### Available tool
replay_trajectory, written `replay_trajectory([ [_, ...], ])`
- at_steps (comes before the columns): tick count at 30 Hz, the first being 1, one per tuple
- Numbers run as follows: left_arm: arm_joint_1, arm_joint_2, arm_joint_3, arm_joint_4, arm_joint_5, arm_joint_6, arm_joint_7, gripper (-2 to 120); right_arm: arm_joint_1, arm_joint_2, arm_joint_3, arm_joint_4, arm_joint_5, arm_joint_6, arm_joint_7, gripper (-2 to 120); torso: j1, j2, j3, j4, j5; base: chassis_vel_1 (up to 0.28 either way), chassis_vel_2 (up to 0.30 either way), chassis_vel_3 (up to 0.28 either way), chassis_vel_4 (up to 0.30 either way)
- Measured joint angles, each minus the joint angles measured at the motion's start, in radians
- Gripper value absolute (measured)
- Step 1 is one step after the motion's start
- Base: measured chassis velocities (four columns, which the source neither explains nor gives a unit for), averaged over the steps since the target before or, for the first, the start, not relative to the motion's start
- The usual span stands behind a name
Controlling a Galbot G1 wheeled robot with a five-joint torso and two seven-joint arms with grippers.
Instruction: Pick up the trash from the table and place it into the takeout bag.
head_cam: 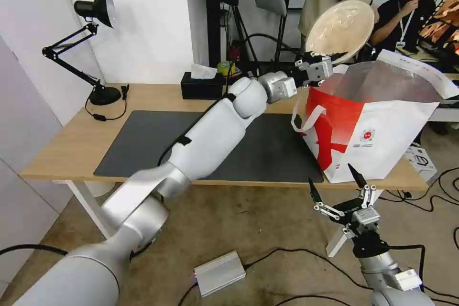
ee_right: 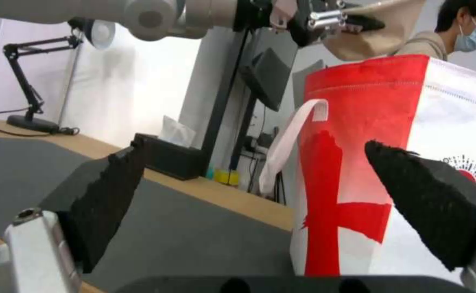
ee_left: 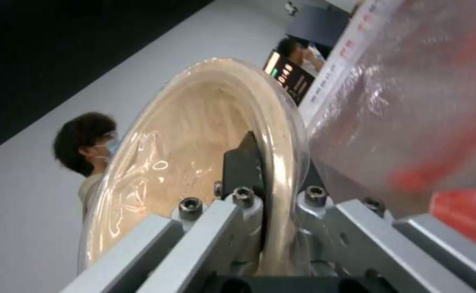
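Head view shows the beige shallow disposable bowl [head_cam: 340,27] held up on edge above the rear left corner of the large white insulated takeout bag with a red panel [head_cam: 377,138], its hollow facing the camera. The left gripper [head_cam: 330,60] is clamped on the bowl's lower rim, its arm reaching across the counter [head_cam: 71,138] of light wood. In the left wrist view one dark finger [ee_left: 243,162] lies inside the bowl [ee_left: 195,162], the rim pinched against the other finger outside; a clear glossy film or lid seems to cover the bowl, and no scraps can be made out in it.

The bag stands open at the right end of the counter, partly on the large dark grey mat [head_cam: 267,148], with its silver foil lining [head_cam: 382,83] showing; what lies inside is hidden by its walls. A white strap handle [head_cam: 306,119] hangs on its red side, and a small round logo [head_cam: 367,135] sits on the white face.

Below the counter edge, in front of the bag, the right gripper [head_cam: 337,184] hangs with its fingers spread wide and empty. From the right wrist view its two black fingers [ee_right: 108,195] frame the bag's red panel [ee_right: 357,162].

Farther back, a black tissue box [head_cam: 201,87] and a black desk lamp [head_cam: 98,48] stand along the counter's rear edge.
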Motion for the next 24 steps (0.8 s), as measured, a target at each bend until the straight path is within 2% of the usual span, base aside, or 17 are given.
replay_trajectory([
  [5,-0.033,0.000,0.036,0.032,0.001,0.007,-0.001,1,0.000,0.000,0.000,0.000,0.000,0.000,0.000,100,0.000,0.000,0.000,0.0002,0.0000,0.000,0.000,0.000,0.000],
  [10,-0.089,0.001,0.115,0.071,-0.008,0.025,0.000,1,0.000,0.000,0.000,0.000,0.000,0.000,0.000,100,0.000,0.000,0.000,0.0001,0.0000,0.000,0.000,0.000,0.000],
  [18,-0.171,0.000,0.223,0.124,-0.034,0.056,0.056,1,0.000,0.000,0.000,0.000,0.000,0.000,0.000,100,0.000,0.000,0.000,0.0000,0.0000,0.000,0.000,0.000,0.000],
  [24,-0.194,0.000,0.281,0.138,-0.064,0.079,0.067,1,0.000,0.000,0.000,0.000,0.000,0.000,0.000,100,0.000,0.000,0.000,0.0000,0.0000,0.000,0.000,0.000,0.000],
])
